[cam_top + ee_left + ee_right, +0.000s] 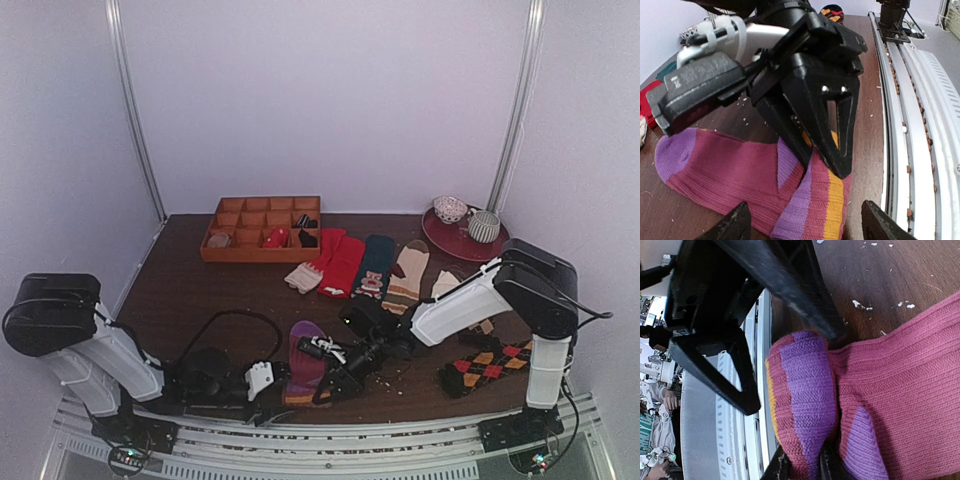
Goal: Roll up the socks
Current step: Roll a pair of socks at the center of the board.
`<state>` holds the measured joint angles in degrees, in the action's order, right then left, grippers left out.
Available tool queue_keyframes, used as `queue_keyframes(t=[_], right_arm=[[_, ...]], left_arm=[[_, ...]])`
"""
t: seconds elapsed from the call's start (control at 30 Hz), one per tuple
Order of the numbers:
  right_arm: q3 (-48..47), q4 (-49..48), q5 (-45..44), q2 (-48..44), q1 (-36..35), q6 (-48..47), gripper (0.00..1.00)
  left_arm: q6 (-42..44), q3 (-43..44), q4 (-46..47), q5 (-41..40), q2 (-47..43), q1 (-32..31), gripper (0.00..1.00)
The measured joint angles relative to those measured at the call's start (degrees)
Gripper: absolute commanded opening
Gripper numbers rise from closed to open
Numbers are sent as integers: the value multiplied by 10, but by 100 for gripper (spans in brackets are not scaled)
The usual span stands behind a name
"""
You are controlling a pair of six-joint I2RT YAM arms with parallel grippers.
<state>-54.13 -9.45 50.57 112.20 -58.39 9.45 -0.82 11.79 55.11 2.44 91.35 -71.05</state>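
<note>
The long purple-magenta sock [305, 358] with its orange-yellow striped cuff lies flat near the table's front edge. In the left wrist view the sock [715, 170] spreads to the left, and its cuff stripes run between my left gripper [807, 227], which is open and straddles the cuff end. My right gripper [802, 471] is shut on a folded-up bunch of the cuff [805, 390]. From the left wrist view its black fingers [835, 130] press down on the cuff. A brown-and-beige striped sock [408, 275] lies farther back.
An orange compartment tray [262, 228] sits at the back left. A red plate [440, 235] carrying two bowls is at the back right. Several socks [345, 262] lie in a row mid-table, and argyle socks [485, 365] lie at the right. A metal rail [910, 125] runs along the near edge.
</note>
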Motion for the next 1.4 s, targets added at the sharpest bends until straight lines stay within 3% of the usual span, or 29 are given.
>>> queue_keyframes(t=[0.3,0.5,0.63,0.73,0.8,0.83,0.9,1.17,1.4], right_arm=[[0,0,12,3,5,0,16],[1,0,16,4,6,0,16],[1,0,18,4,6,0,16],[1,-1,21,5,7,2,16],[1,-1,23,6,8,4,16],[1,-1,23,6,9,5,16],[4,-1,27,6,10,9,18],[29,-7,14,-24,12,14,40],[130,-24,-90,-189,5,-15,51]], left_arm=[[11,13,20,16,19,0,50],[6,19,24,33,57,0,48],[0,19,31,35,61,0,40],[-4,19,32,36,61,0,26],[-6,19,32,38,61,0,2],[-9,19,32,40,61,0,0],[-10,21,34,43,64,0,0],[-65,38,33,47,80,2,0],[-174,65,-17,90,83,28,0]])
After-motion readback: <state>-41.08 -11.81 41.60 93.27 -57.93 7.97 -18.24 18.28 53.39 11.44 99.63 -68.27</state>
